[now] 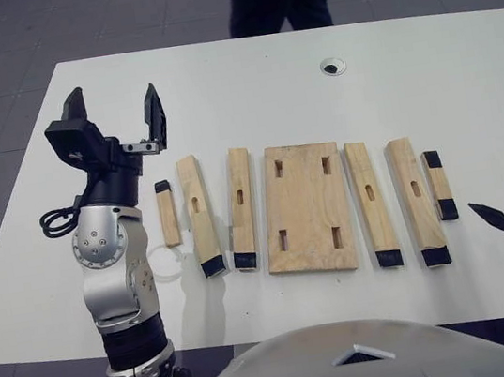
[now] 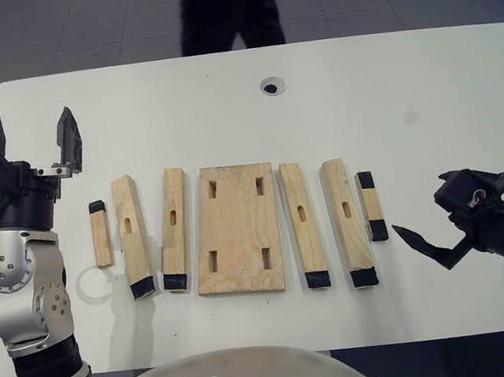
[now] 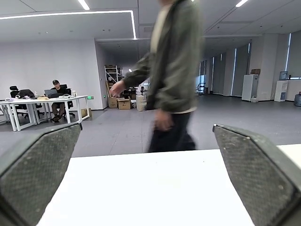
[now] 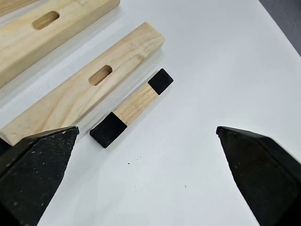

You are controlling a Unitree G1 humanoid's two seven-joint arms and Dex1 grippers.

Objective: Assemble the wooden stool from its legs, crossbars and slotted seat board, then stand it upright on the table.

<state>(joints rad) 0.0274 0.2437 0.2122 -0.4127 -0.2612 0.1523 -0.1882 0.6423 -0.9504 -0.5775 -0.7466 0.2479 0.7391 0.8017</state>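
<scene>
Since both hands are spread wide and hold nothing, every piece is free for the taking. The right hand (image 4: 146, 132) hovers low by the right edge of the table (image 1: 425, 77). Near it, at its 10 o'clock, lies a short crossbar (image 4: 133, 106) with black ends. The left hand (image 1: 114, 95) is raised above the table's left side, with the other crossbar (image 1: 168, 215) at its 5 o'clock.

Further inward come two legs (image 1: 417, 197) on the right and two more on the left. The seat board (image 1: 307, 207) lies flat between them.

The count is four legs, two crossbars and one board with four slots. The parts look like light, stiff, sturdy wood with smooth faces that might slip. I would pinch each stick across its narrow sides at mid-length. The board looks too wide to span, so it is better taken by an edge.
</scene>
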